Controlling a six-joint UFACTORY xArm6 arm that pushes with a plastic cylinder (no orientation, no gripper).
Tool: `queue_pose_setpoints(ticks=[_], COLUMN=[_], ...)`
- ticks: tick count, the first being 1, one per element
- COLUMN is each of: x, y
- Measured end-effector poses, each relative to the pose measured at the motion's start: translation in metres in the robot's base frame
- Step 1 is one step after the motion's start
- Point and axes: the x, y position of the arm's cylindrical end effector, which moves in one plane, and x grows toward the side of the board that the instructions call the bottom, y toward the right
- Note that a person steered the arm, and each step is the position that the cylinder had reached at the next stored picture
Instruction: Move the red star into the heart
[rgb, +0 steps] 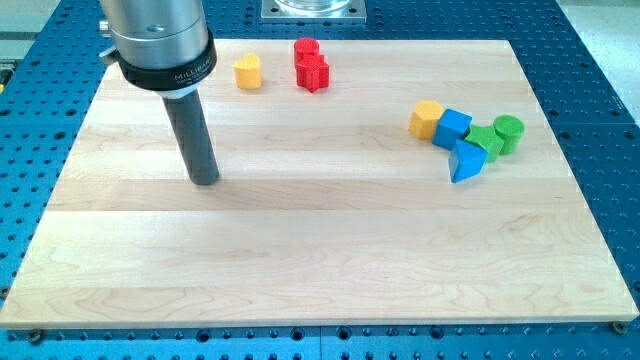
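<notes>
The red star (313, 72) lies near the view's top, centre-left, touching a second red block (306, 49) just above it. The yellow heart (248, 72) sits a short gap to the star's left. My tip (205, 181) rests on the board at the view's left, well below and to the left of the heart and star, touching no block.
A cluster sits at the view's right: a yellow block (426, 119), a blue cube (452, 127), a blue wedge-like block (466, 160), a green star (486, 140) and a green cylinder (509, 131). The wooden board (320, 260) lies on a blue perforated table.
</notes>
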Motion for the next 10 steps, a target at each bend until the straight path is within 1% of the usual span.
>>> queue_pose_setpoints(ticks=[2, 3, 4, 5, 6, 7, 9, 10], x=[0.000, -0.013, -0.051, -0.079, -0.154, -0.198, -0.193, -0.180], y=[-0.001, 0.005, 0.073, 0.160, 0.199, 0.196, 0.133, 0.106])
